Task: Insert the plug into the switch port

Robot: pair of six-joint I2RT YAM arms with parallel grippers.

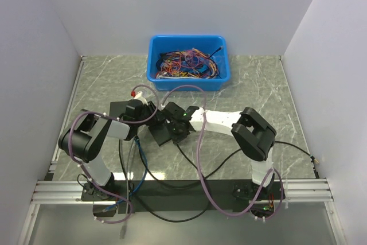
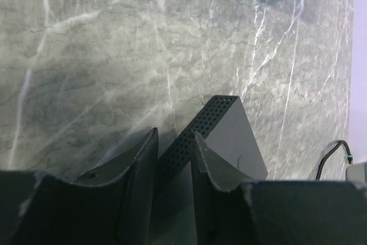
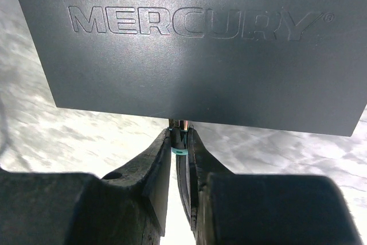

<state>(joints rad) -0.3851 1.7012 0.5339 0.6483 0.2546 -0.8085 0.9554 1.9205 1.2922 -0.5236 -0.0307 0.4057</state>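
**Step in hand: seating the plug in the switch port.**

The right pincer (image 3: 179, 136) is clenched on the plug (image 3: 180, 142). One finger lies on each side of the plug body, and a teal band shows between them. The plug tip meets the long edge of the switch (image 3: 200, 55) just below the embossed MERCURY lettering. That edge hides the switch port itself, so depth of entry cannot be told. The left pincer (image 2: 173, 142) grasps the switch across its thin perforated side and braces it.

Recommended execution (judgement):
1. Hold the left grip firm, so that the switch does not slide away under the push.
2. Drive the plug straight along its own axis, square to the edge. Any tilt is likely to jam the tip against the port wall.
3. Release the plug only once it is fully seated.

**Surface and room.**

The switch is near the middle of the desk (image 1: 258, 84), slightly toward the left edge. It is well apart from the blue bin (image 1: 221, 80) of coloured wires at the far edge. The desk has a smooth, grey-green marble pattern and probably offers little friction. Plain white walls close the left, far and right sides. A black cable (image 1: 287, 147) crosses the right half of the desk.
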